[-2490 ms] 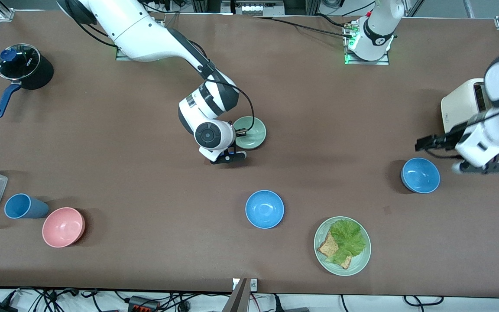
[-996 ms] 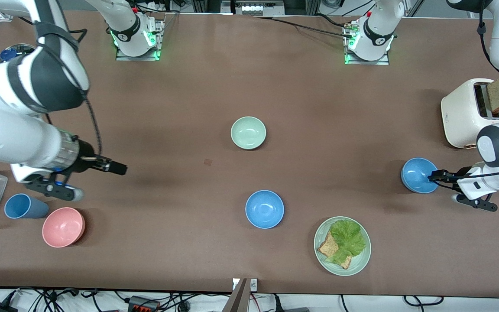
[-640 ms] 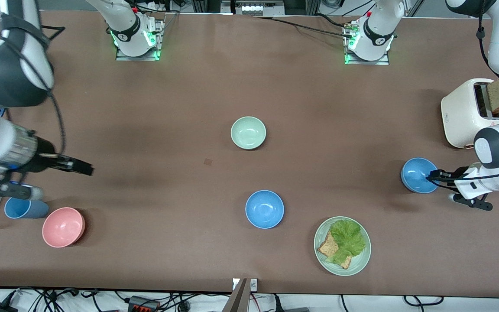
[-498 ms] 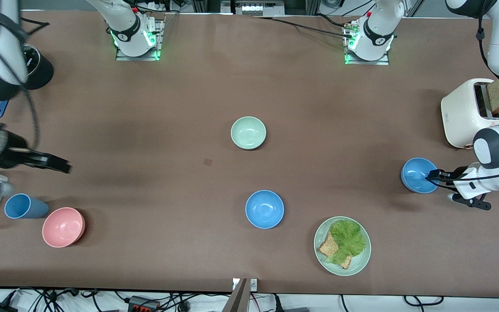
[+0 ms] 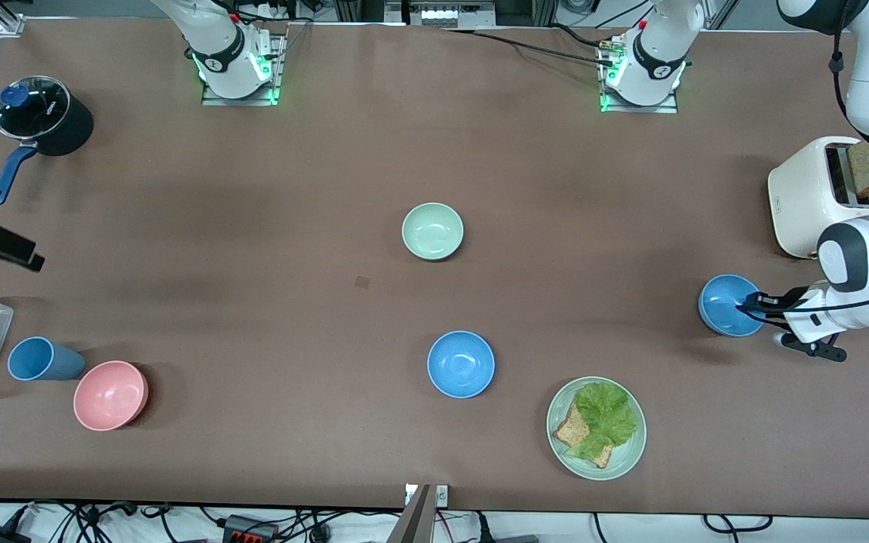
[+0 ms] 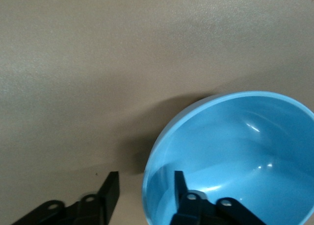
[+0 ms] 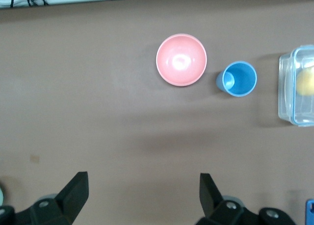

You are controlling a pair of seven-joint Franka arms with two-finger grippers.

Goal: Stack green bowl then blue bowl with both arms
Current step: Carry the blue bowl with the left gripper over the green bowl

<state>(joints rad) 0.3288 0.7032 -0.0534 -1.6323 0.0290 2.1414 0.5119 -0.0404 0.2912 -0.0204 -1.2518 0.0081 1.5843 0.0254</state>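
The left claw (image 5: pixel 753 304) straddles the rim of a blue bowl (image 5: pixel 729 305) at the left arm's end of the desk (image 5: pixel 253 188): one finger inside, one outside, apparently not yet pinched, placed for a rim grasp. The green bowl (image 5: pixel 432 231) sits alone mid-desk, free to receive it. The right claw (image 7: pixel 142 193) hangs spread wide over its own end, waiting clear. Another blue bowl (image 5: pixel 461 363) sits nearer the camera.

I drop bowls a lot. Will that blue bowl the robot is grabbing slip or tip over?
It might slip: the blue bowl looks smooth and shiny. The left gripper has one finger inside the rim and one outside, so pinching just one edge could tilt it. It probably stays stiff and looks light.
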